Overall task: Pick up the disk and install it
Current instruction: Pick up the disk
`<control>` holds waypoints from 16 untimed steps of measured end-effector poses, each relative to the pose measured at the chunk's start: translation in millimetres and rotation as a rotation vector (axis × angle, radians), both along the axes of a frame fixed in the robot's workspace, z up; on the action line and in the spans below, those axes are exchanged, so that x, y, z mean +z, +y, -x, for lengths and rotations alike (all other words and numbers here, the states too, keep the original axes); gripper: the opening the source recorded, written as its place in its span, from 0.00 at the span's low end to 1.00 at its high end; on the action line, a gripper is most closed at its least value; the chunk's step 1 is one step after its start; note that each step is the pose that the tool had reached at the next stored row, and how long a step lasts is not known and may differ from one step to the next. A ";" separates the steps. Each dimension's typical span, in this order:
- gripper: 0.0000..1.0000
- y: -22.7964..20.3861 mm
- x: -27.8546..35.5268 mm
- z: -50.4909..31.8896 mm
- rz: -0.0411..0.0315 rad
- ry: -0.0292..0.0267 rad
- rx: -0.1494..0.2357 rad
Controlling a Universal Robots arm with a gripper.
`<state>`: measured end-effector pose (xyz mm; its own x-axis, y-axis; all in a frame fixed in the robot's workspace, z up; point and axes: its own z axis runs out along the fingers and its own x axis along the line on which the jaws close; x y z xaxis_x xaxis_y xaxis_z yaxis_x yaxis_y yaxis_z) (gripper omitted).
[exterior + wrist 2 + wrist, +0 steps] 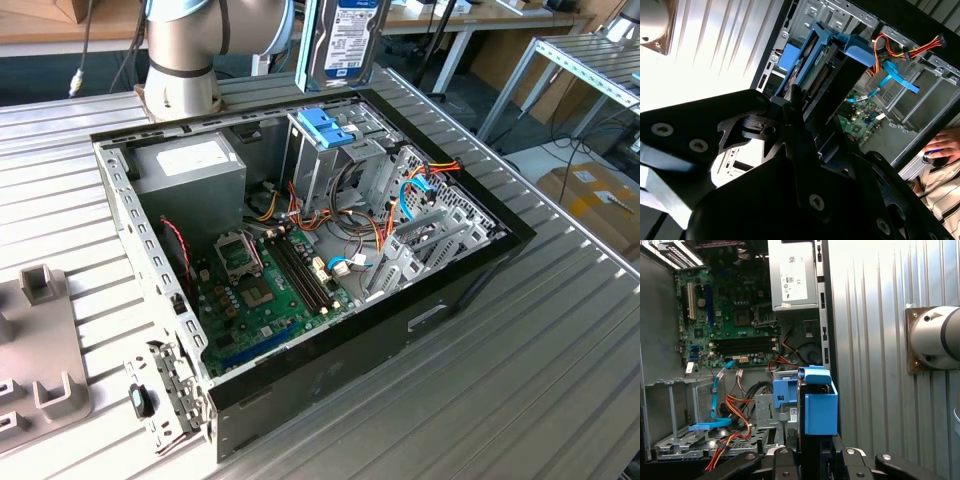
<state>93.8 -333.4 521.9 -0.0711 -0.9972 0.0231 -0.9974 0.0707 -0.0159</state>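
The disk [345,40], silver with a white-and-blue label and a light blue carrier rail, hangs upright above the far side of the open computer case [470,275]. It is just over the tall metal drive cage with the blue bracket [325,128]. In the first wrist view I see the disk [820,407] edge-on, with my gripper [815,456] shut on it, one black finger on each side. The cage bracket [785,390] lies right beside it, further down. The second wrist view shows the disk [822,75] over the case's edge.
Inside the case are a grey power supply [190,165], the motherboard [260,290] and orange and blue cables [425,185]. The arm's base [180,60] stands behind the case. Grey fixtures [40,340] and a metal bracket [165,395] lie at the exterior view's left. A person's hand [940,152] rests nearby.
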 end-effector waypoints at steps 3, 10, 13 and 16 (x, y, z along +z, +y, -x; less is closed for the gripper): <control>0.35 -0.5 0.1 0.0 0.0011 0.0000 0.000; 0.35 -1.3 0.0 0.0 0.0011 0.0000 0.000; 0.35 -2.6 0.0 0.0 0.0012 0.0000 0.000; 0.35 -4.7 0.0 0.0 0.0013 0.0000 0.000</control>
